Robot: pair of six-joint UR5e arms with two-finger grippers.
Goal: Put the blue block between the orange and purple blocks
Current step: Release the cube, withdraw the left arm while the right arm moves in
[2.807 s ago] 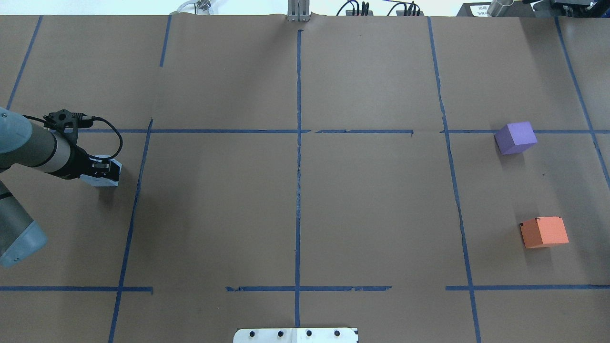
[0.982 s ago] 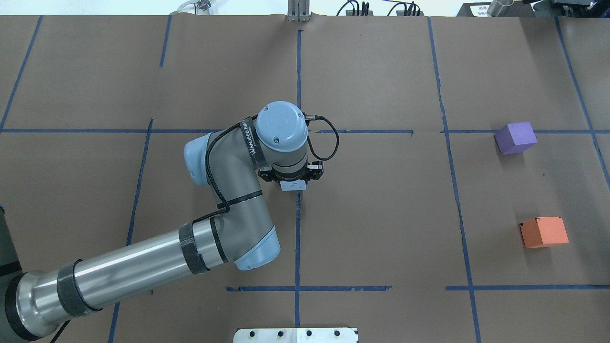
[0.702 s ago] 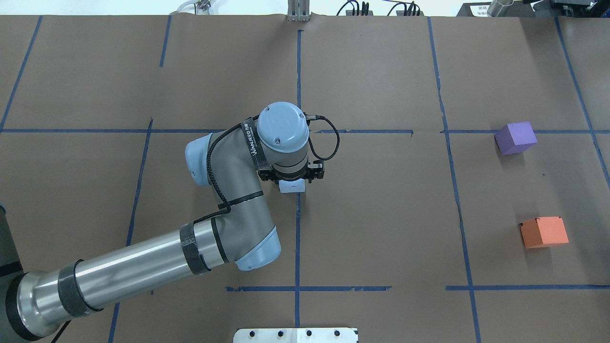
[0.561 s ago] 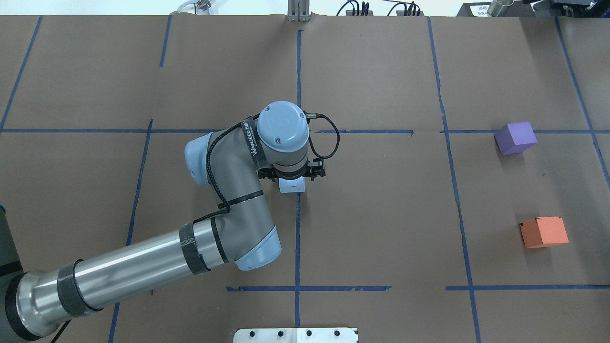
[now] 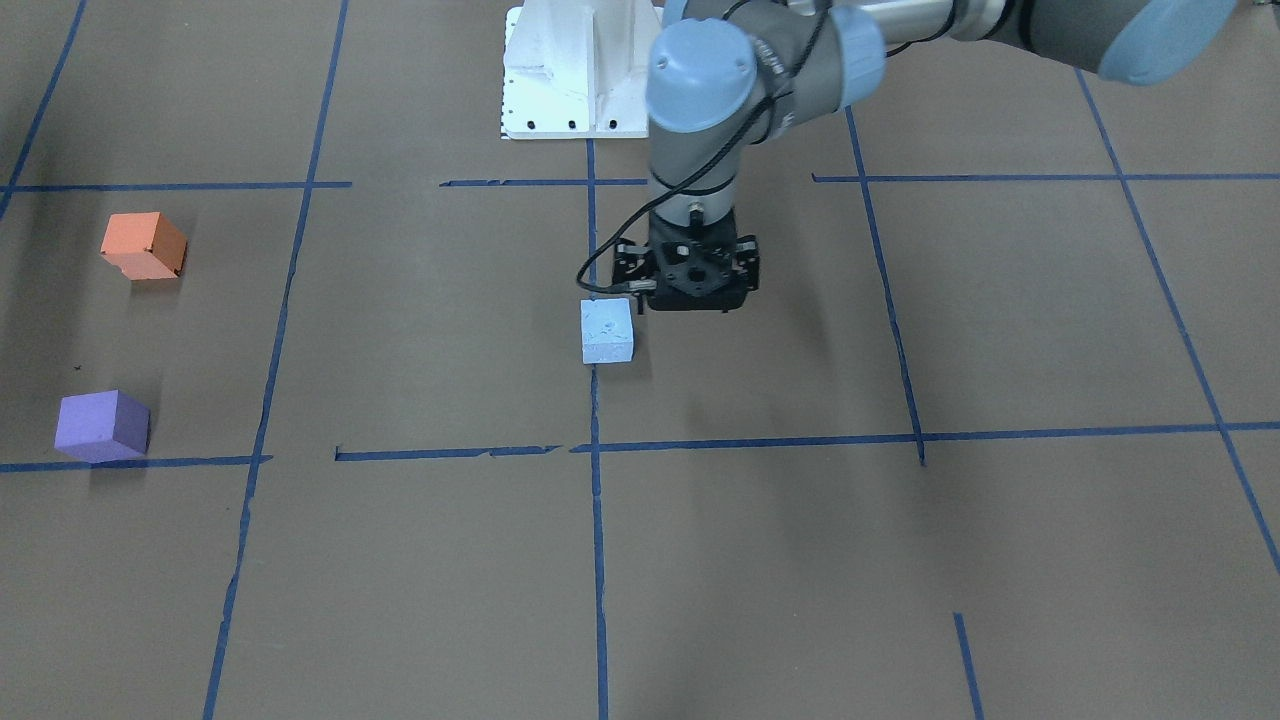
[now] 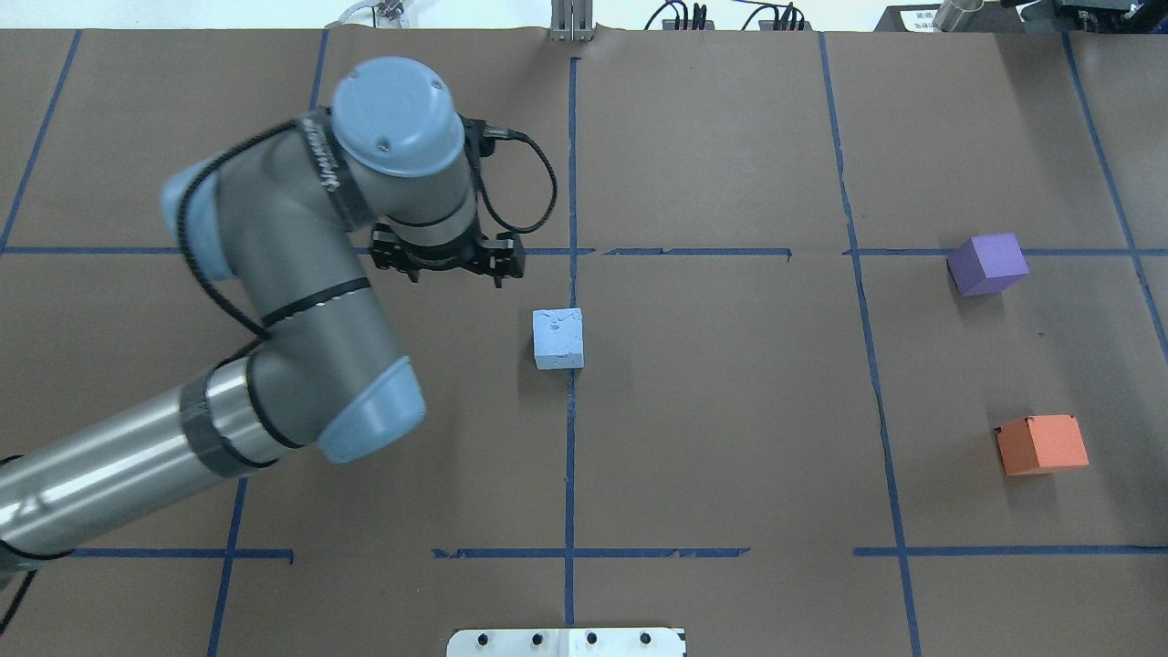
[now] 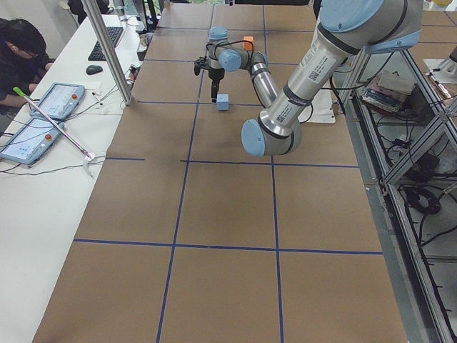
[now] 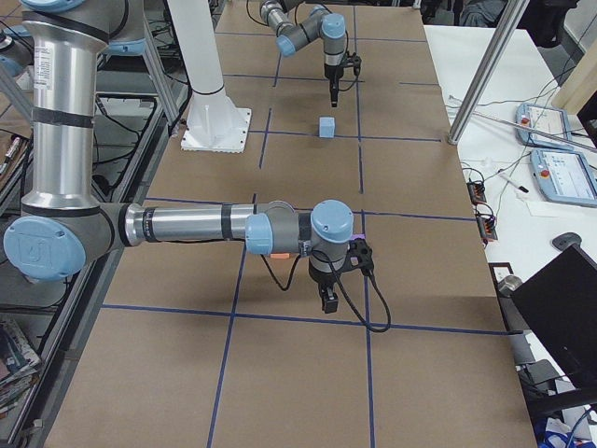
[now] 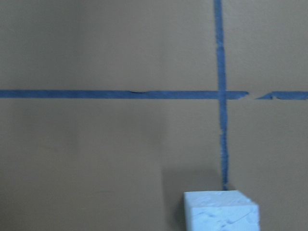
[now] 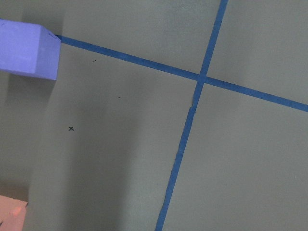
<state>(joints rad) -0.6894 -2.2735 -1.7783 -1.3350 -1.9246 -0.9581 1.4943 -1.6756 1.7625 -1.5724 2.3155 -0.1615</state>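
Brown-papered table [image 6: 730, 411]: blue block [image 6: 557, 338] rests free at centre, right of the empty left gripper [image 6: 447, 260], spread hidden. Orange block [image 6: 1042, 444] and purple block [image 6: 987, 264] lie far right, nearer the right gripper [image 8: 326, 301], spread unreadable too.

We find the table [image 6: 730, 411] covered in matt brown paper, faintly creased. The tape lines [image 6: 571, 164] on it are matt blue, with frayed, broken edges in places. The blue block [image 6: 557, 338] has a pale, matt surface, pitted and chipped on top, foam-like. The purple block [image 6: 987, 264] and the orange block [image 6: 1041, 443] look matt and smooth. The left arm [image 6: 100, 484] has a glossy metal tube and smooth grey-blue plastic joint caps [image 6: 392, 114]. The mounting base [image 5: 560, 60] looks white-painted.
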